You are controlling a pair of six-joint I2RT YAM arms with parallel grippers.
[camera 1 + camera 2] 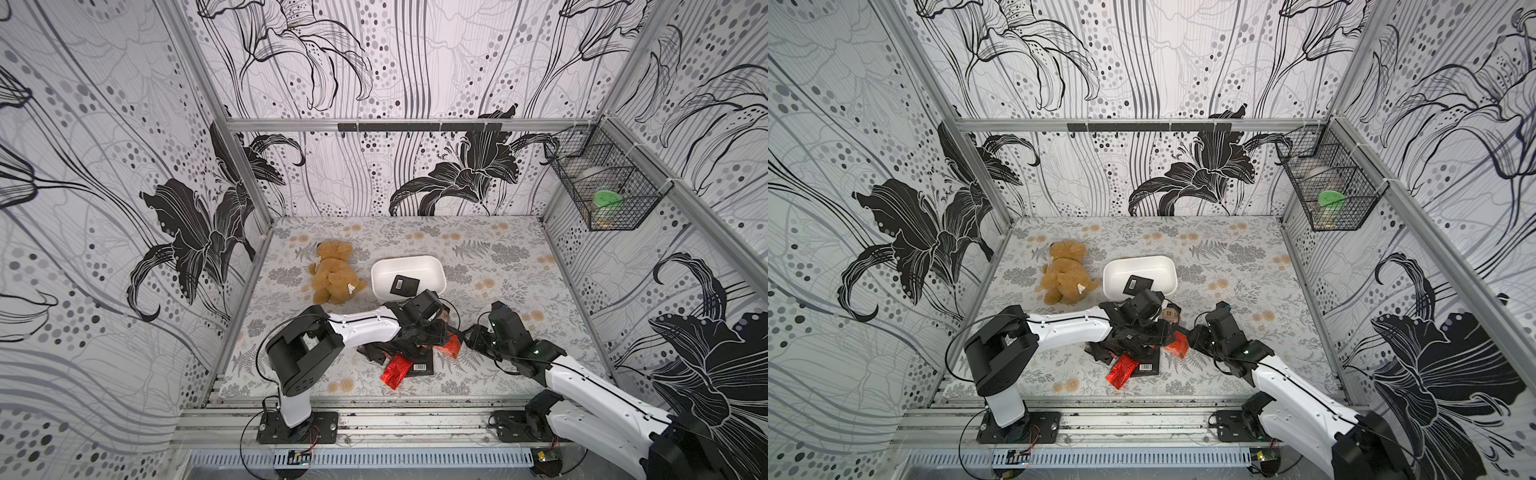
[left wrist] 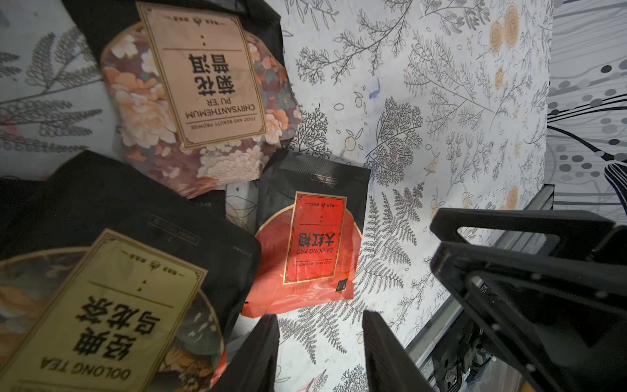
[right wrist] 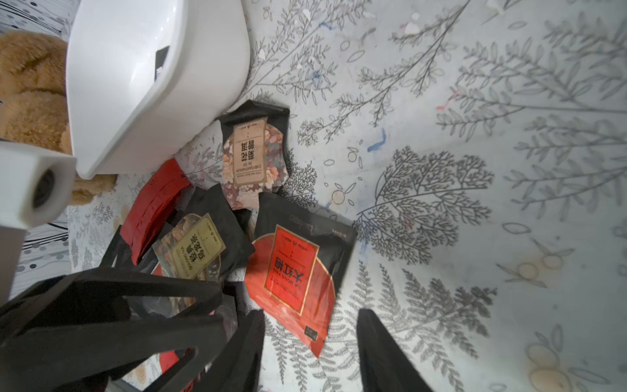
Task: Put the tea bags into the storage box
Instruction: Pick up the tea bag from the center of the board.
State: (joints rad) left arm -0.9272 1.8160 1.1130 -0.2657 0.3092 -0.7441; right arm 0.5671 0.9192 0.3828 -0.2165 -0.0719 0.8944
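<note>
Left wrist view: left gripper point(image 2: 320, 319) jaws apart over bare table point(image 2: 424, 118), just beside a red-labelled tea bag point(image 2: 312, 251). Right wrist view: right gripper point(image 3: 310, 314) jaws apart, that bag's corner lying between them, not clamped. In both top views, 1 black tea bag point(image 1: 402, 286) lies inside the storage box point(image 1: 436, 266). Other tea bags point(image 1: 417, 361) are piled on the table just in front of it.

One storage box point(image 1: 437, 272), and one tea bag point(image 1: 402, 286) lying inside it. Out in the near pile point(image 1: 397, 372), I count at least six sachets overlapping; the exact total is hard to call. One teddy bear point(image 1: 334, 272) left, one wire basket point(image 1: 602, 183) far right.
</note>
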